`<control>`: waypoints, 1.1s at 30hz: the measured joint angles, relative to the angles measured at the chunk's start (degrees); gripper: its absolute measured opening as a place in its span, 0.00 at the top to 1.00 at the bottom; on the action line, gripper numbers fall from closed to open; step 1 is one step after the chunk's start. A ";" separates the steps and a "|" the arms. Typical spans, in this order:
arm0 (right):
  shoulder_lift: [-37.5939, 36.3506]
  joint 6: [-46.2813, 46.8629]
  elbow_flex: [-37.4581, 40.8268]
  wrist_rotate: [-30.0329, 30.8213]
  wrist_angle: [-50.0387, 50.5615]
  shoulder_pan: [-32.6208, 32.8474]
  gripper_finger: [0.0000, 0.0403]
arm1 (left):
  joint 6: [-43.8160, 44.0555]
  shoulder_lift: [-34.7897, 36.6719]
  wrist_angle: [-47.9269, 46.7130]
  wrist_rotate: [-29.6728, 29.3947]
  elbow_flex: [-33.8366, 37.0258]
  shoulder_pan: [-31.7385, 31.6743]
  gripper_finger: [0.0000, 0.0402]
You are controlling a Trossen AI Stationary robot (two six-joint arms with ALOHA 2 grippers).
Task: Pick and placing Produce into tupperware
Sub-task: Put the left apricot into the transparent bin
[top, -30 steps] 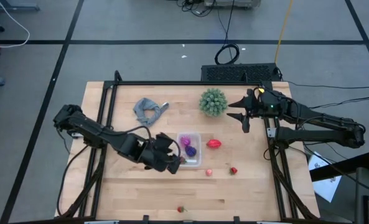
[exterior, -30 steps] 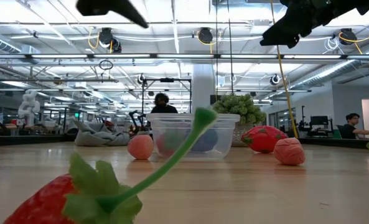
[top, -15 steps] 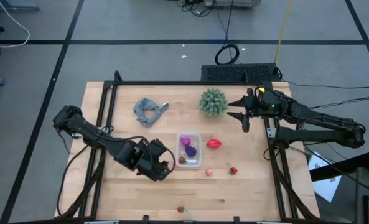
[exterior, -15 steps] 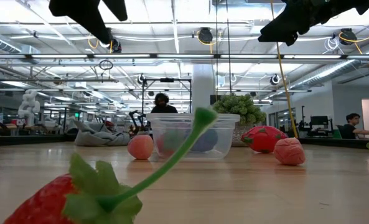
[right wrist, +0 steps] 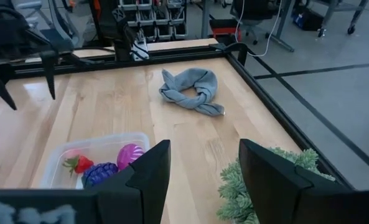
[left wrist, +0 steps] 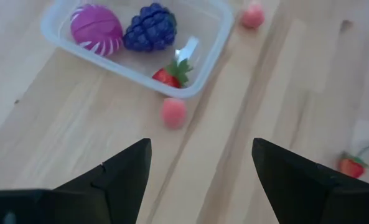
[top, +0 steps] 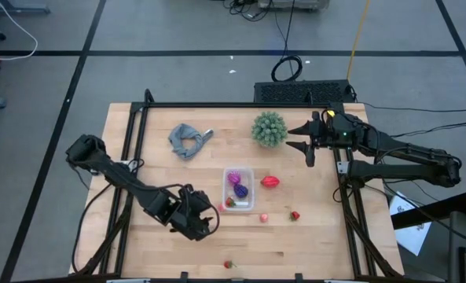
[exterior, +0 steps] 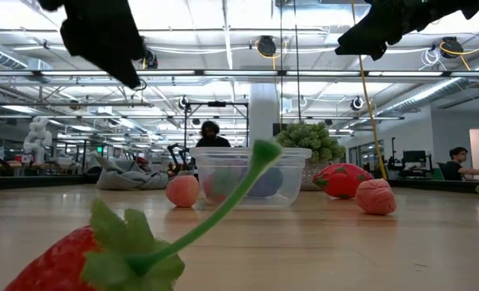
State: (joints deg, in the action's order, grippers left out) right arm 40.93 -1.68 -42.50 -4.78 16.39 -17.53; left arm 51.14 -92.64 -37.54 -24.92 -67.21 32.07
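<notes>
Clear tupperware (top: 239,189) held three produce pieces; the empty, parted left end effector (top: 205,222) hovered beside it, the right end effector (top: 305,148) parted near the plant (top: 269,129).

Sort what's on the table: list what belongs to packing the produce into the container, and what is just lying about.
Part of the job:
- clear container, already holding a magenta piece, purple grapes and a strawberry
- red fruit beside the container
- small pink pieces and strawberries loose on the wood

Just lying about:
- spiky green plant
- grey cloth
</notes>
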 joint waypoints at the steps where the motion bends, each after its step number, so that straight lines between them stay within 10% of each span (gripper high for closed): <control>1: 0.00 -0.54 0.00 0.00 -0.34 -0.01 0.55 | 0.34 0.00 -0.11 0.04 0.33 -0.10 0.30; 33: 0.00 -1.15 0.00 0.20 -1.51 0.01 0.55 | 3.32 0.02 -1.22 1.44 0.36 -0.83 0.29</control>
State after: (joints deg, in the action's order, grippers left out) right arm 40.93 -2.83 -42.50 -4.58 14.87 -17.53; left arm 54.46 -92.62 -38.76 -23.49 -66.85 31.24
